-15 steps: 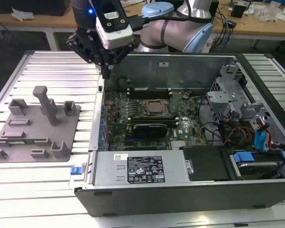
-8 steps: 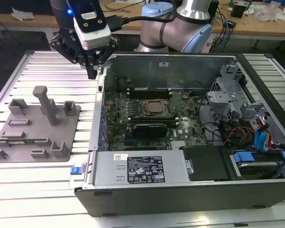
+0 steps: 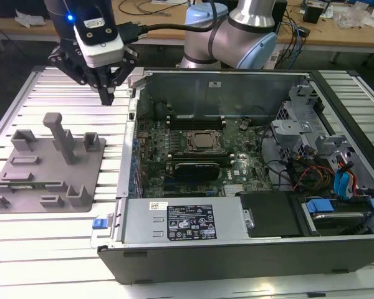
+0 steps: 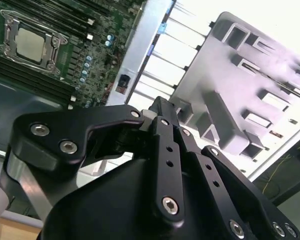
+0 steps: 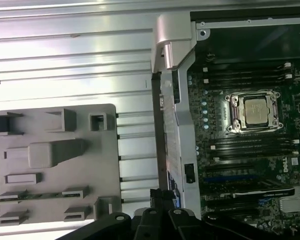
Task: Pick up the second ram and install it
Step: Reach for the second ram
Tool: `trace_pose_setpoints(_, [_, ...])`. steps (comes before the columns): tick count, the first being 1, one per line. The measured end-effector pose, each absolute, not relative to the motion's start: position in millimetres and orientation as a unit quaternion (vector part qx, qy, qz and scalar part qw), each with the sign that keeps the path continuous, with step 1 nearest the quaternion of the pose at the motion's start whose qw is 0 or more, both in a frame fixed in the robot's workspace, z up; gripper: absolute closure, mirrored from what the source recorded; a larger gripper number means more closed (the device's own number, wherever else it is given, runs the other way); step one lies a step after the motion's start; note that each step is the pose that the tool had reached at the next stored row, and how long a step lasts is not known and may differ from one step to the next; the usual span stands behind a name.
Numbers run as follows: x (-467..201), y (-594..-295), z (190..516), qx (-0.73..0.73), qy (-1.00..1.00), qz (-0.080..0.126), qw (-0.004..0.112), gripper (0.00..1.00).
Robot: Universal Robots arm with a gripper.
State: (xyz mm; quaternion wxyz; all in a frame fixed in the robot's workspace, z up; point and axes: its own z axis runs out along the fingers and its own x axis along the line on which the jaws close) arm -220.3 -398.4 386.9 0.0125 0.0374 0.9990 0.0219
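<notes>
Table: slatted metal top point(image 3: 25, 249); the grey fixture plate lies flat on it.
Computer case: open-topped case point(image 3: 237, 255), just beside the fixture plate on the exterior view's right, with a strip of bare slats between them.
Arm: silver and blue joints point(image 3: 249, 31), reaching over from behind the case towards the fixture plate's far side.
Fixture plate: grey plastic plate point(image 3: 50, 177) with raised blocks, a tall post and several slots.
Motherboard: green board point(image 3: 249, 156) on the case floor, well apart from the fixture plate.
Black card: ribbed-top card point(image 3: 196, 168) standing on the motherboard, on the case side nearer the fixture plate.
Gripper: black gripper point(image 3: 106, 94) hanging above the table just past the fixture plate's far corner, over the gap between plate and case. It touches nothing.
Jaws: closed together to a point, nothing between them.
Processor socket: metal-framed square point(image 5: 255, 112) mid-board, well apart from the fixture plate.
Second ram: thin green strip point(image 5: 32, 196) lying in a long slot of the fixture plate, held between two small blocks at the plate's edge farthest from the gripper.
</notes>
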Motion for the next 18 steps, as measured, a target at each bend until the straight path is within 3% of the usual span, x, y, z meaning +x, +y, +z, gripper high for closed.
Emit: trace_pose_setpoints(18, [-276,-400,370,0.037,0.999,0.022,0.012,0.92])
